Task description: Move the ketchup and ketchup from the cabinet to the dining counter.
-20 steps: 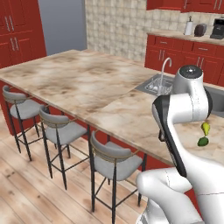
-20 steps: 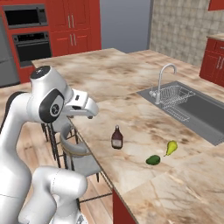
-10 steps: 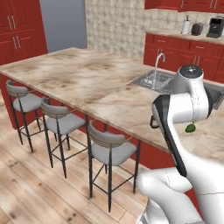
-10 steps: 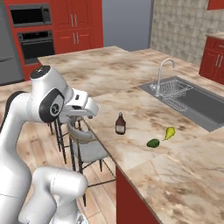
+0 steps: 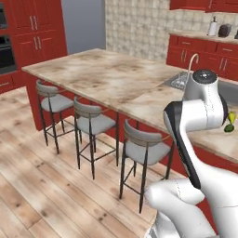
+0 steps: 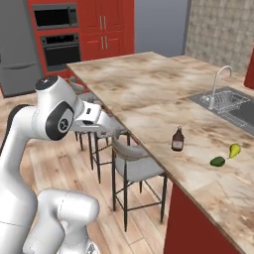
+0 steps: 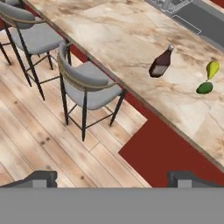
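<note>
Both base views are swinging away from the counter (image 6: 149,94) as the base drives. One ketchup (image 6: 177,139) is standing there, delivered; gripper (image 7: 113,177) is hanging wide, empty. Second bottle remains.

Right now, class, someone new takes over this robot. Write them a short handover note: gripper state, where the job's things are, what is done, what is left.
Gripper: open, holding nothing, out over the floor beside the stools.
One ketchup bottle stands upright on the dining counter, near the edge, apart from a green and a yellow fruit.
Done: that bottle is delivered.
Left: the second ketchup bottle is not on the counter. Fetch it and set it there too.
</note>
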Robot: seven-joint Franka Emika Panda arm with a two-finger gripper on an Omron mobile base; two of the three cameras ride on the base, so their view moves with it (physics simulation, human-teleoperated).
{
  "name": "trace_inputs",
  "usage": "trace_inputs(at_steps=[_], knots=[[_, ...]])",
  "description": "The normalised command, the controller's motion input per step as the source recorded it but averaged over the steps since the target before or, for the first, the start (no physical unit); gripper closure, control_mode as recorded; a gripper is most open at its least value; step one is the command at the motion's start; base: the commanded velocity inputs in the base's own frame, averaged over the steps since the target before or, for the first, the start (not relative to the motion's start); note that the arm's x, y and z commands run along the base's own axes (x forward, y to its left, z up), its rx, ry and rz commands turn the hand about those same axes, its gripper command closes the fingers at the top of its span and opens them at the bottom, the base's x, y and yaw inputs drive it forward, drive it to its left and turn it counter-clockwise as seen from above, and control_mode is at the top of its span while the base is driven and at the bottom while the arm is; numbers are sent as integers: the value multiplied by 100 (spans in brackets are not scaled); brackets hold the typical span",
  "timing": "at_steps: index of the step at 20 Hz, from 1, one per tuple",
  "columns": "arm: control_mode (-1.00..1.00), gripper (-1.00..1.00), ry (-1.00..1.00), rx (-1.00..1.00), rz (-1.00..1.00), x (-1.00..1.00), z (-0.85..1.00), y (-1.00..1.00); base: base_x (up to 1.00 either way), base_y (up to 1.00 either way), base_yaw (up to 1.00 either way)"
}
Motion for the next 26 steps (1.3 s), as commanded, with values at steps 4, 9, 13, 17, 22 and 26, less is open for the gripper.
trace_inputs(at_steps=[4,9,13,17,22,26], knots=[[100,-100,0,0,0,0,0,0,1,92,12],[100,-100,0,0,0,0,0,0,38,90,2],[100,-100,0,0,0,0,0,0,53,88,0],[100,-100,0,0,0,0,0,0,61,83,0],[100,-100,0,0,0,0,0,0,64,81,0],[100,-100,0,0,0,0,0,0,65,79,0]])
